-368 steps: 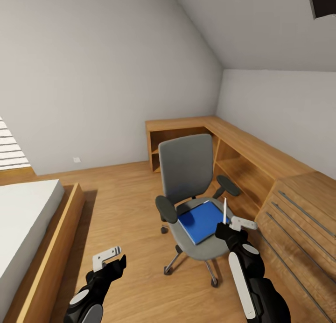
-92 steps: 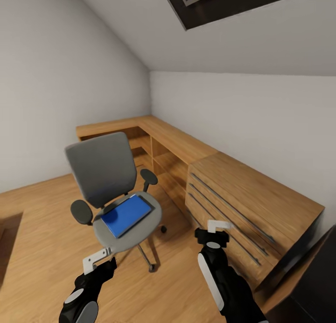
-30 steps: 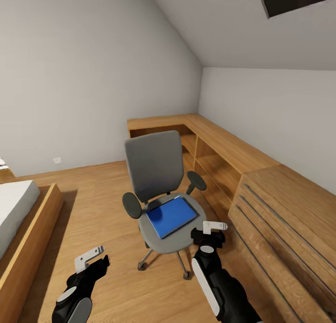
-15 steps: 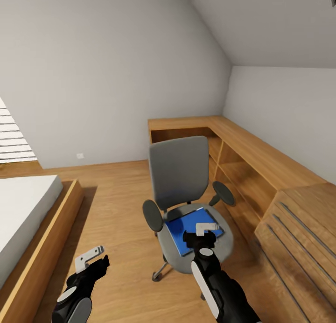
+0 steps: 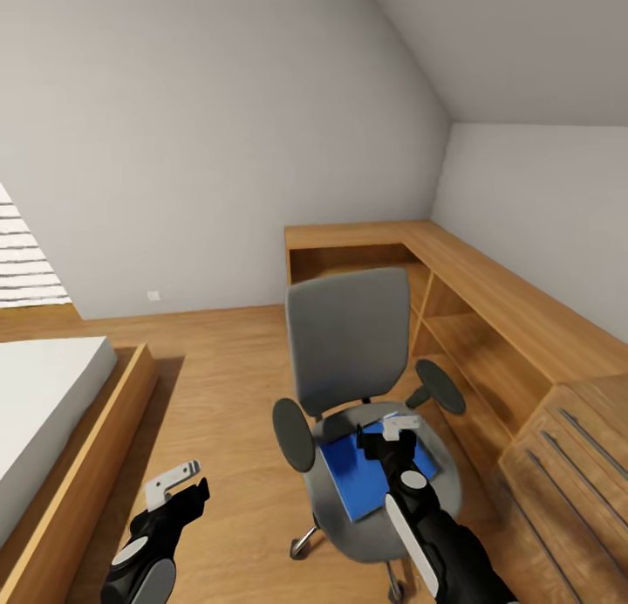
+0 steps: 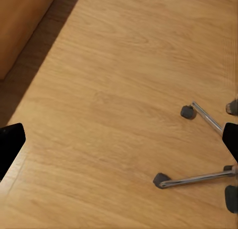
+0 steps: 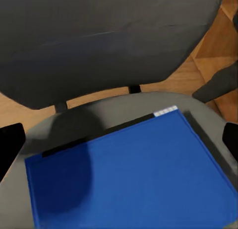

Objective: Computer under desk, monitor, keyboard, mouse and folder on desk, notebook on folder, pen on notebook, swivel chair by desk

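The grey swivel chair [image 5: 349,333] stands on the wood floor in front of me, its back toward the far wall. A flat blue folder [image 5: 353,477] lies on its seat, seen large in the right wrist view [image 7: 139,174] below the chair's backrest [image 7: 109,40]. My right gripper [image 5: 394,427] hovers just above the folder's far edge, open, with nothing between its fingers [image 7: 119,142]. My left gripper [image 5: 179,484] hangs low over the floor to the left of the chair, open [image 6: 119,142]. The chair's chrome legs [image 6: 198,178] and casters show beyond it.
A light wood L-shaped shelf and drawer unit [image 5: 488,307] runs along the right wall and the far corner, close behind the chair. A bed in a wooden frame [image 5: 52,394] sits at the left. Open plank floor [image 5: 218,368] lies between bed and chair.
The whole view has swung and closed in on the chair. My right gripper now sits over the folder instead of beside the seat. The white pen it held in the oldest frame is gone.
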Tool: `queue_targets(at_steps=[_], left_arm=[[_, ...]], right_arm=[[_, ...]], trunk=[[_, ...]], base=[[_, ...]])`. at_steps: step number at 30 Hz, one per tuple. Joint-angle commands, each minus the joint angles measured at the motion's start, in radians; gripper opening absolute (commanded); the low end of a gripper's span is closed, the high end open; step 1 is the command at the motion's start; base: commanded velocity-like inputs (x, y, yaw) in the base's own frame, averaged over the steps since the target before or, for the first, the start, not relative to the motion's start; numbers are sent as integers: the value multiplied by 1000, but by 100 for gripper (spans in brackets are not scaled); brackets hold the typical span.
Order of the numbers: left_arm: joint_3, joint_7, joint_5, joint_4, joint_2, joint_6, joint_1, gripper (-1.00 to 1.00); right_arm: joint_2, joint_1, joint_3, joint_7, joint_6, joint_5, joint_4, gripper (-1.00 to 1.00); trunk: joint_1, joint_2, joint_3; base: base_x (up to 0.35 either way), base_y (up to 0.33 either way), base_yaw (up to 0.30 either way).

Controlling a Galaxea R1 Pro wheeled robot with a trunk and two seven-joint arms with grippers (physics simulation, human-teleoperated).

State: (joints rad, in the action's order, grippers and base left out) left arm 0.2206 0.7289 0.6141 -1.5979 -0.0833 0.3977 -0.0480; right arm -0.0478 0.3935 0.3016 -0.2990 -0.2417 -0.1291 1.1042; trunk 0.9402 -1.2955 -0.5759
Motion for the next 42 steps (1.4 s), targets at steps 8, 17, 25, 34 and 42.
queue_targets(at_steps=[8, 17, 25, 34, 42], left_arm=[[9, 7, 6, -2, -1, -1, -1, 100], [6, 8, 6, -19, 0, -8, -1, 100], [7, 9, 6, -22, 0, -8, -1, 100], [9, 10, 6, -22, 1, -8, -1, 100], [11, 10, 6, -22, 2, -8, -1, 100]], right_arm=[[3, 3, -6, -8, -1, -8, -65, 100], [2, 14, -7, -7, 5, -8, -199, 100], [1, 16, -6, -6, 19, -7, -222, 100], [0, 35, -6, -7, 45, -9, -246, 100], [0, 137, -13, -9, 42, -14, -295, 100]], trunk=[[0, -1, -1], [4, -8, -4], [35, -64, -29], [69, -127, -57], [100, -183, -82]], base=[[296, 9, 0], [73, 16, 0], [3, 1, 0], [0, 0, 0], [0, 0, 0]])
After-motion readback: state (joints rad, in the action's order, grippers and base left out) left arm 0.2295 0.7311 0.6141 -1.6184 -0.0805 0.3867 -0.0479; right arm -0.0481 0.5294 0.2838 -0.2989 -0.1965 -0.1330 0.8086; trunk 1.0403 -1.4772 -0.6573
